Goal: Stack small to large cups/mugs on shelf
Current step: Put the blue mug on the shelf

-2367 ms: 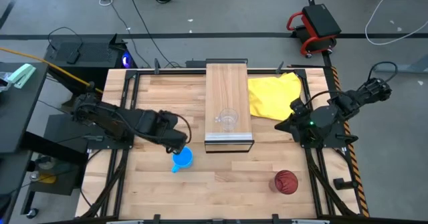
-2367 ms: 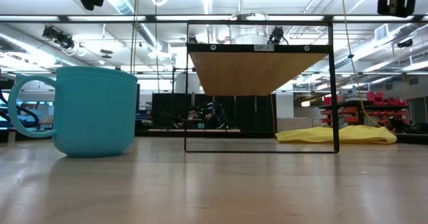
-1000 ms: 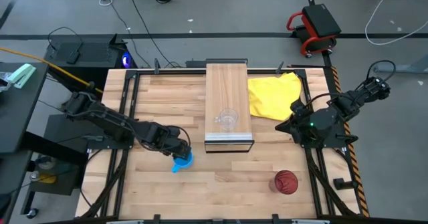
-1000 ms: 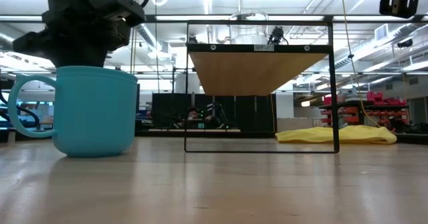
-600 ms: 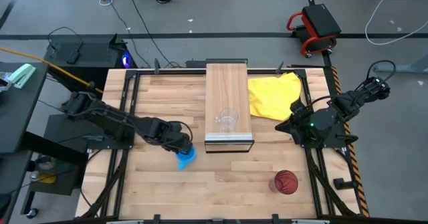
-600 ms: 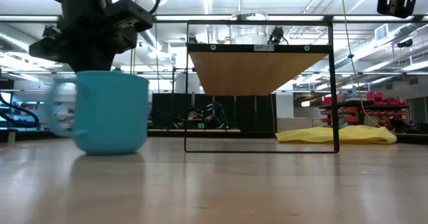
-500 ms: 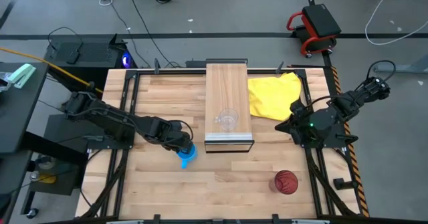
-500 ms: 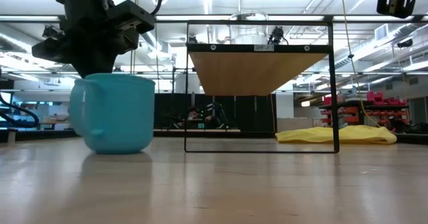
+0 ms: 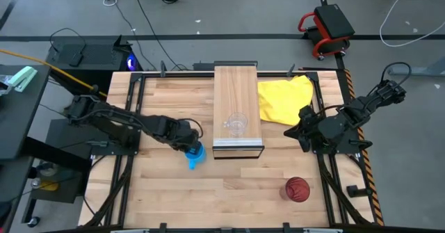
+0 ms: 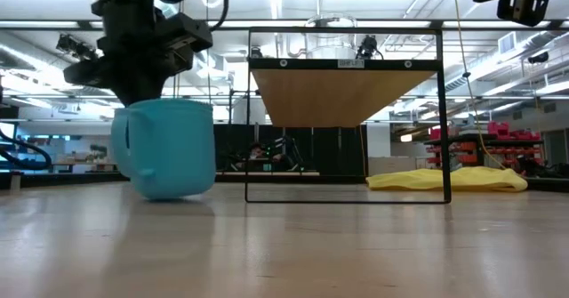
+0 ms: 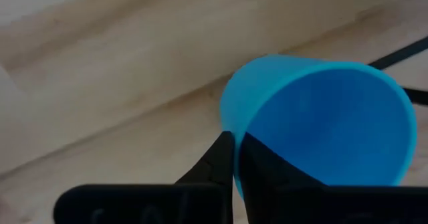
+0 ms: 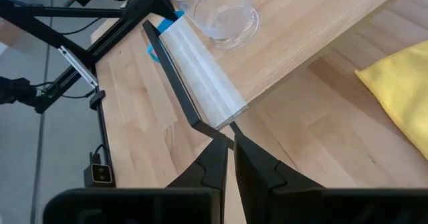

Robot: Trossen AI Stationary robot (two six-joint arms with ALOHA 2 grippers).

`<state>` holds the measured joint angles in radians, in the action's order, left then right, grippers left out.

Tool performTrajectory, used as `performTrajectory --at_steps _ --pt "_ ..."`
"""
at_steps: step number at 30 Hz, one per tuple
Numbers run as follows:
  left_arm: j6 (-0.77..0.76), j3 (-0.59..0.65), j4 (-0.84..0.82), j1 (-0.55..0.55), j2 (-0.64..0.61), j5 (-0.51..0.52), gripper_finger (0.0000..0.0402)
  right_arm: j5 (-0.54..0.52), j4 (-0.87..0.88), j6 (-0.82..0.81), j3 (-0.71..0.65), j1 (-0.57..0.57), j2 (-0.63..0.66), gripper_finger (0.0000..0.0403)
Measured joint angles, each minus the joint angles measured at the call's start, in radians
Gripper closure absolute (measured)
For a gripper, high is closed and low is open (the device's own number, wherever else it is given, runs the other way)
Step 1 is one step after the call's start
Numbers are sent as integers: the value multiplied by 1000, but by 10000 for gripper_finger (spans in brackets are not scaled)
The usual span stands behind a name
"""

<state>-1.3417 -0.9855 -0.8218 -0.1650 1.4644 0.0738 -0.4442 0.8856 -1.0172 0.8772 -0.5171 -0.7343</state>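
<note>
blue mug (image 10: 167, 147) is gripped at its rim by the left gripper (image 9: 189, 147), one finger apparently inside the wall and one outside in the left wrist view, though the contact itself is not clearly resolved. the mug is tilted and appears just off the table (image 9: 229, 191), near the front corner of the shelf (image 9: 235, 87). the step in hand is judged to be the lift of the mug toward the shelf. the clear glass cup (image 9: 236, 124) is already standing on the shelf board; the red tumbler (image 9: 297, 189) is well apart on the table. the next move calls for height above the board and a level set-down beside the glass. the right gripper (image 9: 303, 137) is held narrow, holding nothing, near the yellow cloth (image 9: 285, 97). the table is of light wood planks; an open workshop with ceiling lights is seen beyond.
</note>
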Motion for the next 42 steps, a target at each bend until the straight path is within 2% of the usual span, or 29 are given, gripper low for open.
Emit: performTrajectory --at_steps 3,7,16,21,27,35,42 --pt "50 -5 -19 34 -22 -14 390 0 0 0 0 0 -1 368" --pt "130 -66 -135 84 -74 -19 388 0 -1 -1 0 0 -1 368" --pt "426 -365 -510 255 -135 14 390 -17 1 7 0 0 -11 368" --pt "581 -530 -551 364 -135 45 385 -67 1 19 0 0 -23 368" --pt "730 -639 -543 479 -133 64 390 -135 0 -1 0 8 -30 368" --pt "1037 -819 -539 572 13 53 390 -188 -5 5 0 152 -32 368" --pt "1297 -1024 -540 643 192 -63 388 -146 -85 79 0 292 -46 368"
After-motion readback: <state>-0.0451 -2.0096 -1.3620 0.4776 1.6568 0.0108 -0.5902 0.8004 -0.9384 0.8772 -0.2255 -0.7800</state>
